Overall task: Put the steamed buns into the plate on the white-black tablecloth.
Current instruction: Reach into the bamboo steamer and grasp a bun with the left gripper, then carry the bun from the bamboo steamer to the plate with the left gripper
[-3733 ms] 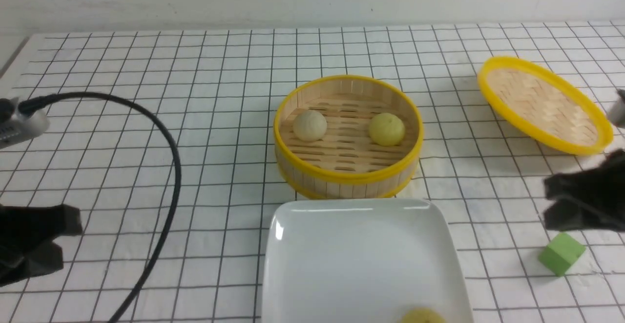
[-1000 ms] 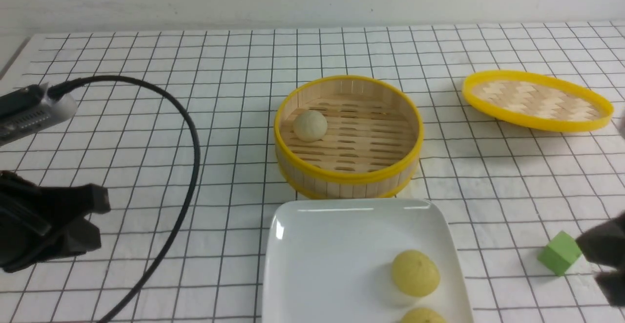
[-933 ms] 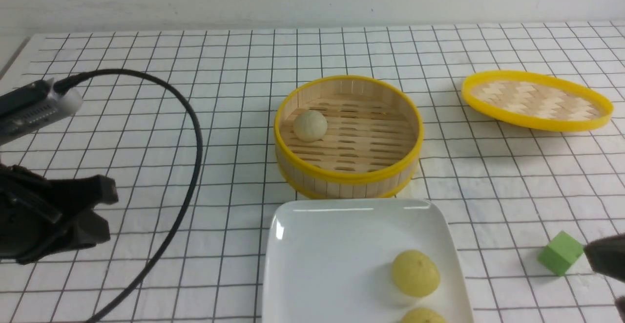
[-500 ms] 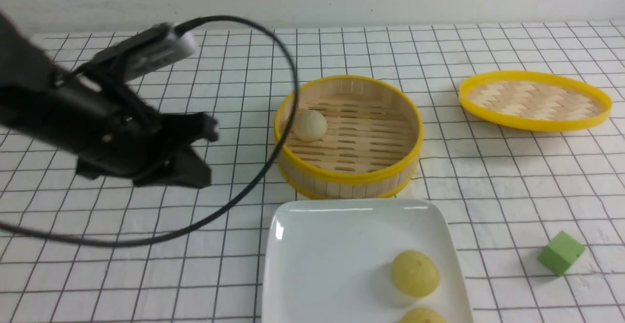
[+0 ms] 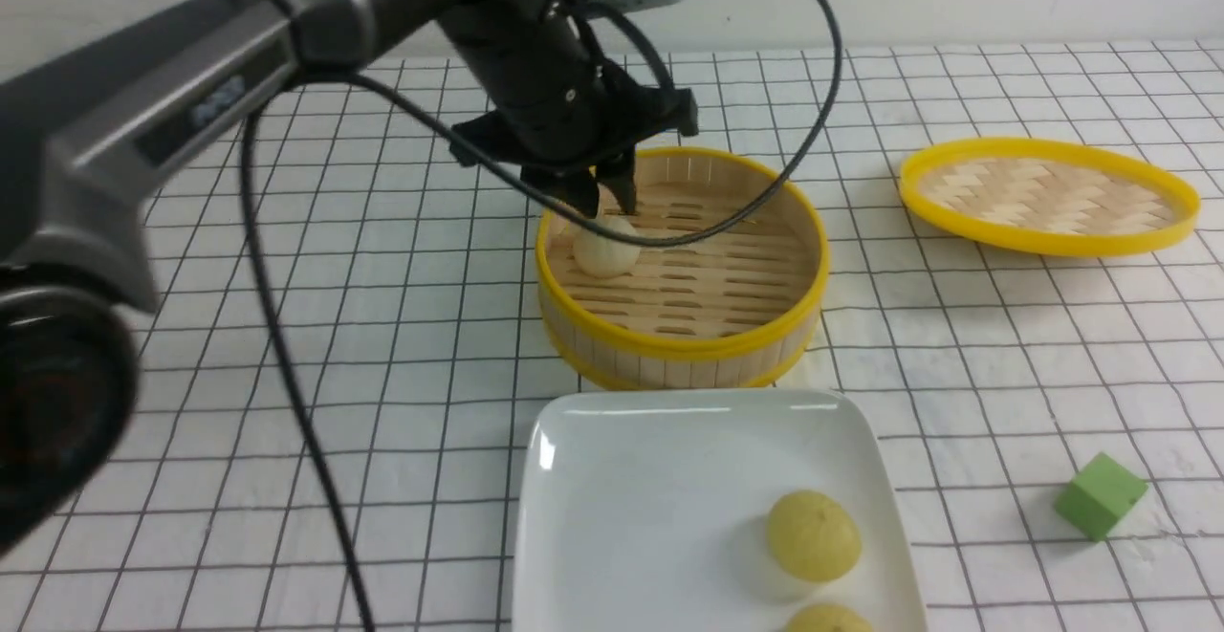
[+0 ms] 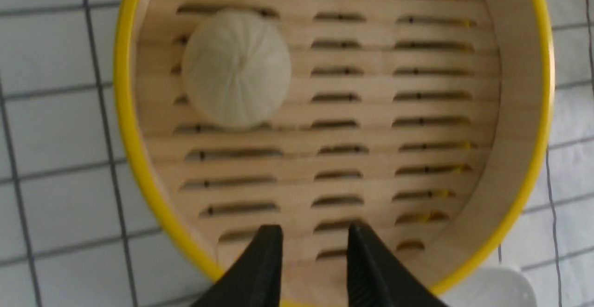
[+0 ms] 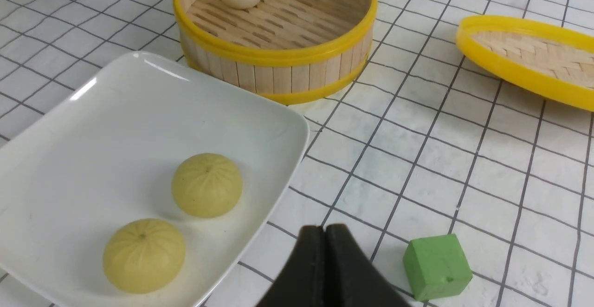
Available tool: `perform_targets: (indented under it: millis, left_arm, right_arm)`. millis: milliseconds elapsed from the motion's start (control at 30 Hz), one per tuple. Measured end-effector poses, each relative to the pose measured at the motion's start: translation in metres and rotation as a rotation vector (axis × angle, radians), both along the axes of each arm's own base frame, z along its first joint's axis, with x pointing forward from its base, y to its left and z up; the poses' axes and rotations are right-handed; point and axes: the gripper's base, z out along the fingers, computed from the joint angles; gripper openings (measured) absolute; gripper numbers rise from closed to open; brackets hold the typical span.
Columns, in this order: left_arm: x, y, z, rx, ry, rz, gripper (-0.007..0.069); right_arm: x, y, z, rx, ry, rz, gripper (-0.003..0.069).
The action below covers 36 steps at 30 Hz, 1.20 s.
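Note:
One off-white steamed bun (image 5: 604, 250) lies in the bamboo steamer (image 5: 681, 336). My left gripper (image 5: 602, 200) hangs open just above it, nothing between its fingers; in the left wrist view the bun (image 6: 236, 68) lies ahead of the gripper (image 6: 315, 239). Two pale yellow buns (image 5: 813, 534) (image 5: 827, 619) sit on the white square plate (image 5: 650, 498) on the white-black tablecloth (image 5: 382, 326). My right gripper (image 7: 325, 231) is shut and empty, beside the plate (image 7: 93, 126) with its two buns (image 7: 206, 185) (image 7: 144, 255); it is out of the front view.
The steamer's flat lid (image 5: 1047, 194) lies at the right rear. A green cube (image 5: 1100, 495) sits right of the plate, close to my right gripper in the right wrist view (image 7: 436, 266). The left arm's black cable (image 5: 277, 326) hangs over the left of the table.
My left arm has swung from the left edge up and over the steamer, above the off-white bun. My right gripper has drawn back out of the front view. Earlier, one yellow bun went from steamer to plate.

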Motion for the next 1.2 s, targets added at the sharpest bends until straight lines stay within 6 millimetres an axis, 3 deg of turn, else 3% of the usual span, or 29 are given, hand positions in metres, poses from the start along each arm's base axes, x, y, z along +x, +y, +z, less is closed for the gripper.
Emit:
perform_targets:
  millis: [133,400,600,633,700,767,867,900,933,1000,1067,1133,1200]
  left_arm:
    - [0.033,-0.012,-0.025,0.057,-0.033,0.003,0.0325]
    - [0.052,-0.018,-0.072,0.124,-0.004,0.002,0.0320]
    - [0.056,-0.019,-0.083,0.137,-0.007,0.001,0.0193]
    - [0.055,-0.019,-0.081,0.142,0.006,0.001,0.0099]
    - [0.053,-0.018,-0.079,0.144,0.018,-0.002,0.0053]
    - [0.049,-0.017,-0.069,0.150,0.044,-0.015,0.0028]
    - [0.040,-0.014,-0.031,0.129,0.013,-0.040,0.0024]
    - [0.034,-0.011,-0.003,0.103,-0.042,-0.045,0.0024]
    - [0.031,-0.009,0.009,0.092,-0.066,-0.045,0.0024]
    - [0.015,-0.001,0.053,0.045,-0.142,-0.045,0.0024]
    - [-0.010,0.009,0.091,-0.004,-0.188,-0.060,0.0023]
    - [-0.034,0.015,0.106,-0.019,-0.180,-0.092,0.0023]
    - [-0.059,0.017,0.104,0.002,-0.135,-0.139,0.0023]
  right_arm:
    - [0.000,0.000,0.000,0.000,-0.001,0.000,-0.0003]
    - [0.001,-0.001,0.000,-0.017,-0.014,-0.004,0.0001]
    - [0.001,-0.001,0.000,-0.018,-0.014,-0.004,0.0005]
    - [0.001,-0.001,0.000,-0.018,-0.014,-0.004,0.0005]
    - [0.001,-0.001,0.000,-0.019,-0.013,-0.004,0.0006]
    - [0.001,-0.001,0.000,-0.019,-0.013,-0.004,0.0007]
    - [0.001,-0.001,0.000,-0.019,-0.013,-0.004,0.0011]
    - [0.001,-0.001,0.000,-0.019,-0.013,-0.004,0.0012]
    - [0.001,-0.001,0.000,-0.019,-0.013,-0.004,0.0012]
    - [0.001,-0.001,0.000,-0.018,-0.013,-0.004,0.0013]
    - [0.001,-0.001,0.000,-0.018,-0.012,-0.004,0.0014]
    - [0.001,-0.001,0.000,-0.021,-0.008,-0.005,0.0014]
    - [0.000,-0.001,-0.001,-0.026,0.000,-0.007,0.0014]
